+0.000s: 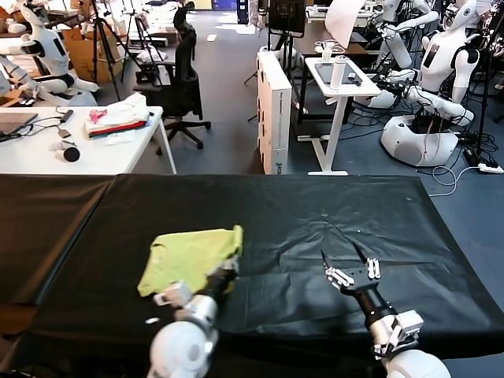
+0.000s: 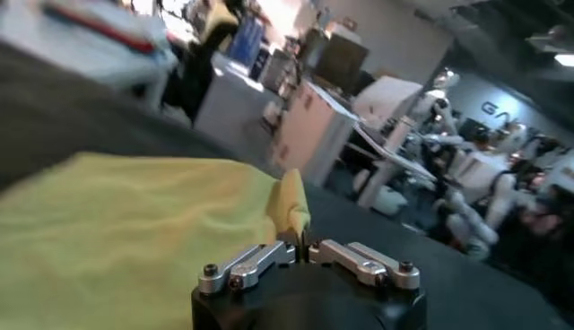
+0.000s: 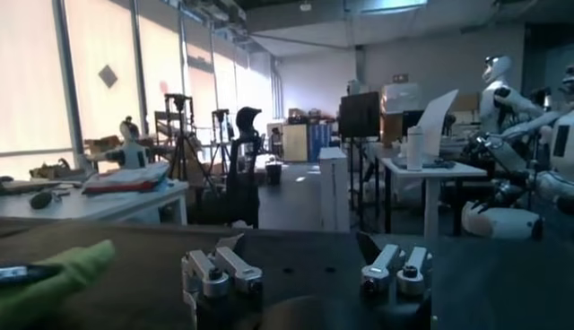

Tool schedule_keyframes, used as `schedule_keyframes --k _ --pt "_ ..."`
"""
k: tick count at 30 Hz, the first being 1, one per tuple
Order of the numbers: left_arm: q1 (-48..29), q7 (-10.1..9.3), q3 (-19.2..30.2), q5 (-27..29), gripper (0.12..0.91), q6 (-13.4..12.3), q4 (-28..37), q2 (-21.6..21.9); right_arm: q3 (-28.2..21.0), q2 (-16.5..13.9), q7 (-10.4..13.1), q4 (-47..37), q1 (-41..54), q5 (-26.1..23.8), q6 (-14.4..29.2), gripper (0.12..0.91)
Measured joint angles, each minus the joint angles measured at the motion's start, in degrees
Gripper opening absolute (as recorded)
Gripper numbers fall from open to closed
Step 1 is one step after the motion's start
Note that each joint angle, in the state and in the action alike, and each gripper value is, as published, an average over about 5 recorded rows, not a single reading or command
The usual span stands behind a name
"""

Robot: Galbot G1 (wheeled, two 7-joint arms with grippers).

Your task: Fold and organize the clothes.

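From the head view, a lime T-shirt (image 1: 189,257) hangs from the left gripper over the desk (image 1: 299,213), which is draped in black cloth with soft creases. The shirt is at about eight o'clock from the desk's centre; its cotton looks matte and rumpled, with a bunched corner at its two o'clock end. The left gripper (image 1: 223,276) is at the shirt's five o'clock edge, pressed together on the fabric there. The right gripper (image 1: 351,273) hovers at about four o'clock above the desk, well apart from the shirt, its metal fingers spread over bare cloth. Beyond, at ten o'clock, a white table carries a stack of folded garments (image 1: 118,120).

From the left wrist view, the left gripper (image 2: 300,249) pinches a raised fold of the T-shirt (image 2: 126,242); the fingertips show at the fabric's edge. Pale lettering on the far wall is cut off and unreadable.

From the right wrist view, the right gripper (image 3: 303,260) stands wide apart, holding nothing. A blurred edge of the T-shirt (image 3: 54,273) shows to one side.
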Motion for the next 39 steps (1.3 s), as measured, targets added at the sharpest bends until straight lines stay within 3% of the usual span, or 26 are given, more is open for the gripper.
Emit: schedule_keyframes --k 4,11,15,24,32,35,39 --pt "-0.84 1.12 2.87 2.43 0.272 -0.11 3.83 -1.86 -0.98 -0.78 -0.52 0.53 0.98 1.78 -4.29 0.907" --pt "-0.8 5.65 5.18 8.23 0.706 -0.76 2.56 -0.98 -4.54 -1.62 -1.33 -0.93 5.78 9.76 -12.96 0.907" --pt "-0.98 7.79 4.32 11.15 0.878 -2.32 0.2 0.08 -7.91 -1.53 -0.41 -2.12 9.65 15.24 -17.16 0.907" --pt "-1.43 8.24 -2.18 13.96 0.907 -7.91 -5.29 4.35 -18.21 1.0 0.65 -6.42 19.16 20.84 -22.42 0.907" --pt "0.47 8.2 -5.89 14.85 0.907 -9.04 -8.47 6.0 -24.1 4.31 2.5 -11.64 25.92 25.41 -23.7 0.883" --pt "1.1 8.14 -6.78 14.71 0.907 -9.05 -9.02 6.11 -24.42 4.98 2.24 -12.76 26.65 25.64 -23.42 0.755" --pt "1.67 8.11 -7.86 14.54 0.907 -9.06 -9.57 6.34 -24.11 5.03 1.65 -13.35 26.39 25.7 -22.81 0.509"
